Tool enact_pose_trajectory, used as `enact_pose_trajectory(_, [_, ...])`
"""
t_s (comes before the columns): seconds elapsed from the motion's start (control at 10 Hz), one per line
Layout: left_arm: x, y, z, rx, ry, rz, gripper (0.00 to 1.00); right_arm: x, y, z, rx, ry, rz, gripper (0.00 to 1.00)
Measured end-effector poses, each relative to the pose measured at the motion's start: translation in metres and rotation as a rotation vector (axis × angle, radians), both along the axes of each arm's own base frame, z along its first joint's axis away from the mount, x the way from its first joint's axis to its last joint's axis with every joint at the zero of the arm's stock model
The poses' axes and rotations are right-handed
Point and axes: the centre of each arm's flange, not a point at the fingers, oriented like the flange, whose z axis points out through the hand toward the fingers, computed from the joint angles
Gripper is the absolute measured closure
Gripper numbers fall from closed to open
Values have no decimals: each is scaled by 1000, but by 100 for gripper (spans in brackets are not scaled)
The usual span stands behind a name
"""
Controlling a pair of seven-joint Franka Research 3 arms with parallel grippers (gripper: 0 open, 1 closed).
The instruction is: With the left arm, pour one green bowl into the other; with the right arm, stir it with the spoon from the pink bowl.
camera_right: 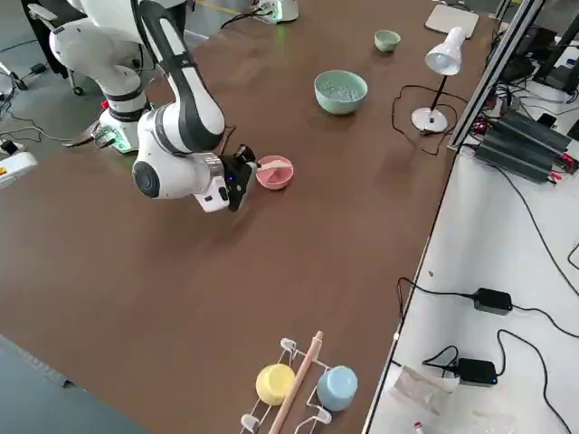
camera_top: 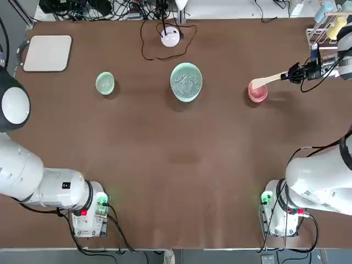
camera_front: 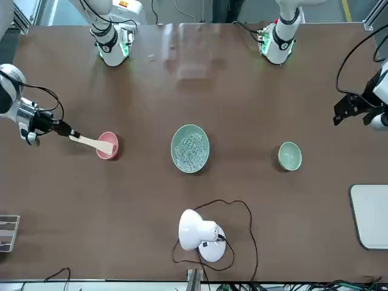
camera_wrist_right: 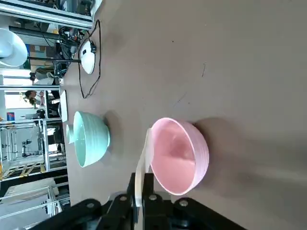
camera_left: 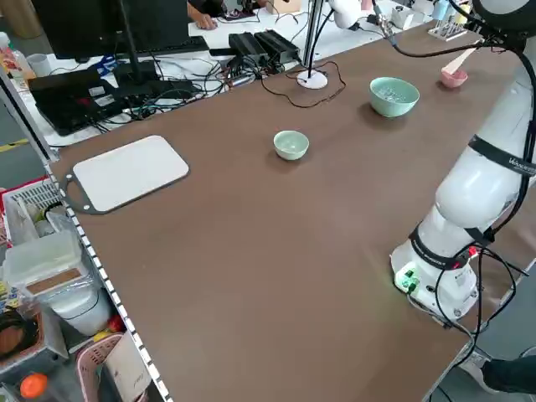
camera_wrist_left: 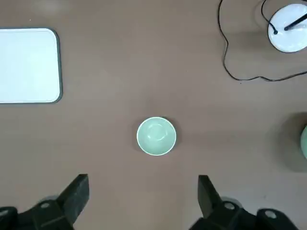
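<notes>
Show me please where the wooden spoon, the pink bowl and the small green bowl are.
wooden spoon point(camera_top: 268, 81): top view, middle of its handle.
pink bowl point(camera_top: 257, 97): top view, near rim.
small green bowl point(camera_top: 105, 83): top view, inside bottom.

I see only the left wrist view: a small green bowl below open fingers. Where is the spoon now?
Observer: The spoon is in the right gripper, shut on its handle, with the spoon's head over the pink bowl.
Operator: Has the wide bowl something inside?
Observer: Yes, the wide green bowl holds pale, glittering contents; I cannot tell what they are.
Operator: Does the small bowl look empty from other views?
Observer: In the left side view the small green bowl shows no visible contents.
</notes>
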Motion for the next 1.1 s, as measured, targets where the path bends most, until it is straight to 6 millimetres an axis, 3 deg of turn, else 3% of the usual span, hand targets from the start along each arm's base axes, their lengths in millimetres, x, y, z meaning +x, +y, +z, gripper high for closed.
enact_pose_trajectory(0.4, [0,0,0,0,0,0,0,0,1,-4,2,-1,6,95])
enact_pose_trajectory(1.1, [0,1,0,0,0,1,0,7,-3,-28,11,1,12,92])
